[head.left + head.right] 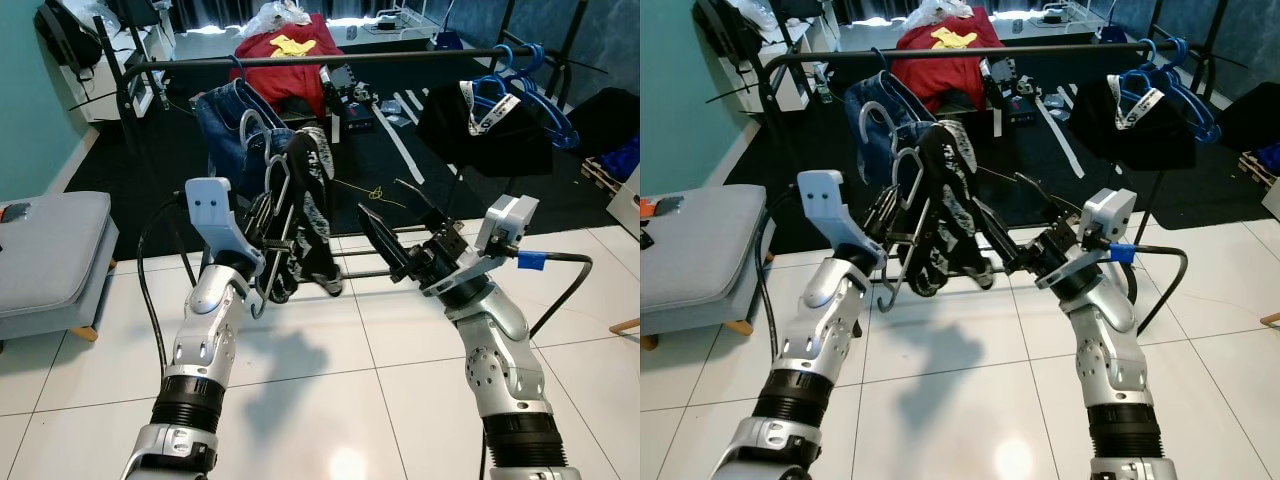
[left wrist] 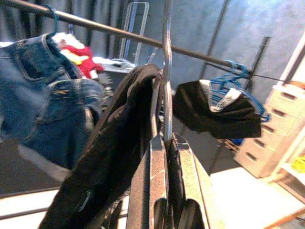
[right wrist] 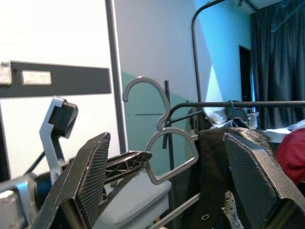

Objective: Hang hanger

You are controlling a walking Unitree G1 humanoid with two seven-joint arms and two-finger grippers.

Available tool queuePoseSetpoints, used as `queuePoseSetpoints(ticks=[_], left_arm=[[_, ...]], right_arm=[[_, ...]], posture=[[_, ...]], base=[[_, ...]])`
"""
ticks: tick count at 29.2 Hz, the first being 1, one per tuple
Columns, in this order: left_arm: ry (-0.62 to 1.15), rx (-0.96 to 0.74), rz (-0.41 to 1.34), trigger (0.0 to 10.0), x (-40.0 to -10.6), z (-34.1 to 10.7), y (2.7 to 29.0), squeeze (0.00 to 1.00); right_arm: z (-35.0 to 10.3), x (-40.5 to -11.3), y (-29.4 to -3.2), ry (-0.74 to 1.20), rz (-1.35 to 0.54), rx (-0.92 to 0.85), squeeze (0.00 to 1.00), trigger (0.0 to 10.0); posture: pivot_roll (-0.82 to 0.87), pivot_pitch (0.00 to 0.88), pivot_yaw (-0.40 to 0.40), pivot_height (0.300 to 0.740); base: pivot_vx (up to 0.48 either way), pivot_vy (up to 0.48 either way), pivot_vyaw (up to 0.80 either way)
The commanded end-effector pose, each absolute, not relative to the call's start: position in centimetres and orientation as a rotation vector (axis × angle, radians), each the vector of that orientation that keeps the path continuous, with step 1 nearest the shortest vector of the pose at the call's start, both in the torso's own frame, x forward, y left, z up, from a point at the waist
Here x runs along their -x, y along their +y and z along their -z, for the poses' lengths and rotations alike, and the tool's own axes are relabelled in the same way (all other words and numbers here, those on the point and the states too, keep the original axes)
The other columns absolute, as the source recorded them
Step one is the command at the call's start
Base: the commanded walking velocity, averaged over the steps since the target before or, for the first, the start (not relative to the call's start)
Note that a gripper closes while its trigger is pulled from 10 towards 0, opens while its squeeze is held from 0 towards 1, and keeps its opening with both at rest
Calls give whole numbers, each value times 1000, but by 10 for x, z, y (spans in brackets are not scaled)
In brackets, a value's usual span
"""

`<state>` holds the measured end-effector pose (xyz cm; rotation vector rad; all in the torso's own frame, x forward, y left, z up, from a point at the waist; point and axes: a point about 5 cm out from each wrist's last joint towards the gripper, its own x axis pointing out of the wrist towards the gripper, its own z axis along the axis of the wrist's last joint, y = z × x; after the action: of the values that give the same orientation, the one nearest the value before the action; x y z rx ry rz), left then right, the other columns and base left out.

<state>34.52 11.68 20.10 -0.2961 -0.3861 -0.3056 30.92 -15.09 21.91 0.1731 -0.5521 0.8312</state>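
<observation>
left gripper (image 1: 262, 238): fingers clamping hanger (image 1: 272, 200) carrying black garment (image 1: 312, 205), below rail (image 1: 330, 58) | right gripper (image 1: 398, 222): fingers spread, reaching beside garment | rail holding jeans (image 1: 225, 125), blue hangers (image 1: 525, 85)

Both head views were unevenly lit but sharp. Overhead light produced a round glare spot on the white floor tiles (image 1: 348, 462) and a soft shadow of the arms ahead of it. Dark curtains and a blue wall filled the far background. The left wrist view was warm-tinted, its near grey fingers (image 2: 159, 191) in focus. The right wrist view was blue-tinted, with its white wall (image 3: 52, 33) overexposed.
</observation>
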Motion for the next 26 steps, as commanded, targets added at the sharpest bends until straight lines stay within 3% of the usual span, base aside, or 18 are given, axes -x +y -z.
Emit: queuePoseSetpoints(ticks=[1,12,13,26], left_arm=[[-499,298,376,0,-339,-219,120,0],[-502,342,609,0,-329,-216,128,0],[-490,340,666,0,-327,-214,129,0],[-396,215,911,0,-318,-202,137,0]], right_arm=[[-223,-310,-152,-552,-870,-181,1000,10000],[-234,-317,-175,-454,-984,-63,1000,10000],[-236,-320,-180,-442,-980,-31,0,10000],[-266,-317,-186,-476,-1101,64,0,10000]], posture=[[34,85,76,740],[23,77,70,740],[22,75,69,740],[24,79,62,740]], base=[[0,0,0],[0,0,0],[0,0,0],[0,0,0]])
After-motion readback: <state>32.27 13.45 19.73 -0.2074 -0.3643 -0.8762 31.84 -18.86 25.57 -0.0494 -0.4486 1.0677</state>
